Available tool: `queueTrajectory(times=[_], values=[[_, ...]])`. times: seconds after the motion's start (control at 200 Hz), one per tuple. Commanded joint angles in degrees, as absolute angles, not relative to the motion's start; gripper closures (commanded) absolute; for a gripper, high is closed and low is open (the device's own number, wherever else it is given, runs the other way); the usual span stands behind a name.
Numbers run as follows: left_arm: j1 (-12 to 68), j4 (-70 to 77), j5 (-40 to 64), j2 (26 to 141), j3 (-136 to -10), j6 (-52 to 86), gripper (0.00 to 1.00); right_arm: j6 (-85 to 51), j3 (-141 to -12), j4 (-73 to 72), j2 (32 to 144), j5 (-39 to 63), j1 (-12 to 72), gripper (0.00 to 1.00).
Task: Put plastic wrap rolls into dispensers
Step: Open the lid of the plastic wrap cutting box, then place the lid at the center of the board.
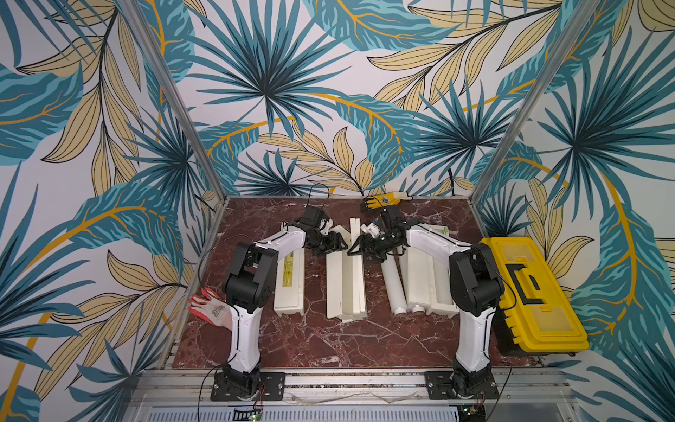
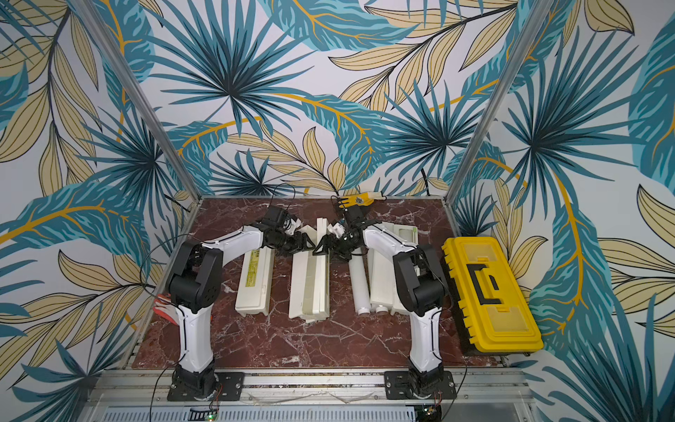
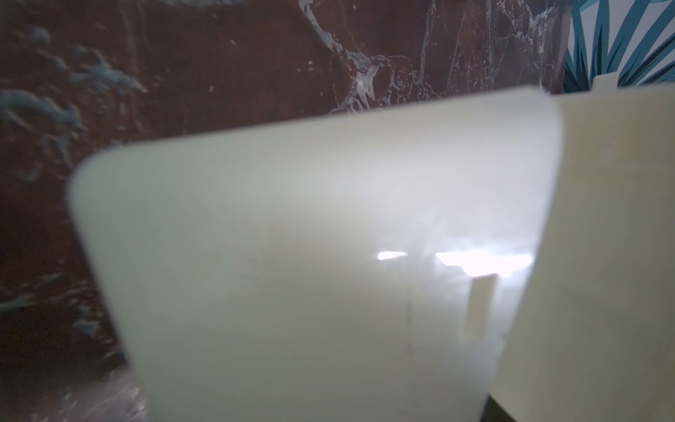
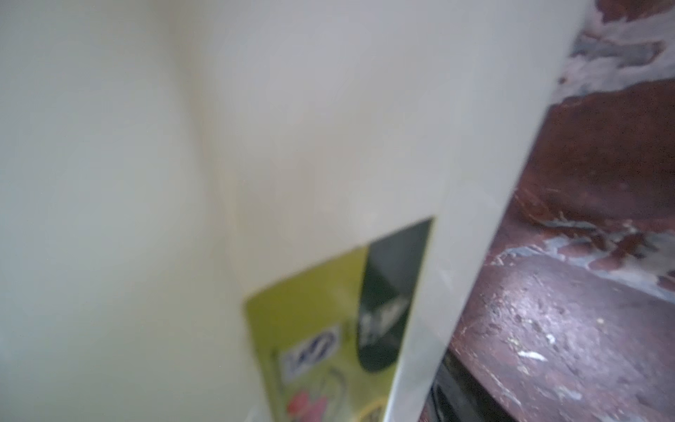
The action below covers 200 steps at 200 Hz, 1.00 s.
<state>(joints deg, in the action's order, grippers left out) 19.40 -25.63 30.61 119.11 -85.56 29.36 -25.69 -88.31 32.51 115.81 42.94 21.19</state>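
My left gripper (image 1: 338, 244) and right gripper (image 1: 357, 249) flanked the open middle dispenser (image 1: 345, 288), frame centre; I could not tell whether either was spread or pinching. A roll (image 1: 392, 285) lay on the table (image 1: 310, 339) just right of it.

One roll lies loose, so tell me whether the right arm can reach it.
Probably yes: the roll lies uncovered on the table, close by the right gripper; the dispenser beside it crowds one side only.

You'll find, mid-table (image 1: 310, 339), lying parallel: left dispenser (image 1: 290, 288), cream, closed, label up; middle dispenser (image 1: 338, 281) open, lid raised; right dispenser (image 1: 423, 277) open. White roll (image 1: 392, 285) lies flat between middle and right.
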Motion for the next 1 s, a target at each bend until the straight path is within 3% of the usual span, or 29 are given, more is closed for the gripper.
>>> queueTrajectory(times=[0.0, 0.37, 0.741, 0.906, 0.996], values=[[18.29, -32.41, 23.05, 122.81, -82.92, 25.44, 0.3, -23.59, -89.48, 36.15, 112.33, 43.14, 20.39, 0.57], [16.85, -32.49, 26.7, 123.4, -83.58, 23.73, 0.3, -19.03, -92.81, 50.32, 113.06, 29.13, 20.12, 0.56], [16.39, -32.5, 29.66, 124.81, -84.11, 22.43, 0.29, -20.46, -98.43, 50.55, 122.03, 16.27, 22.72, 0.5], [16.24, -32.47, 31.02, 125.37, -84.3, 22.28, 0.3, -20.84, -99.59, 50.98, 123.95, 12.59, 23.32, 0.36], [16.11, -32.49, 31.76, 125.78, -84.37, 22.54, 0.3, -20.83, -100.01, 51.59, 124.29, 11.37, 23.66, 0.23]])
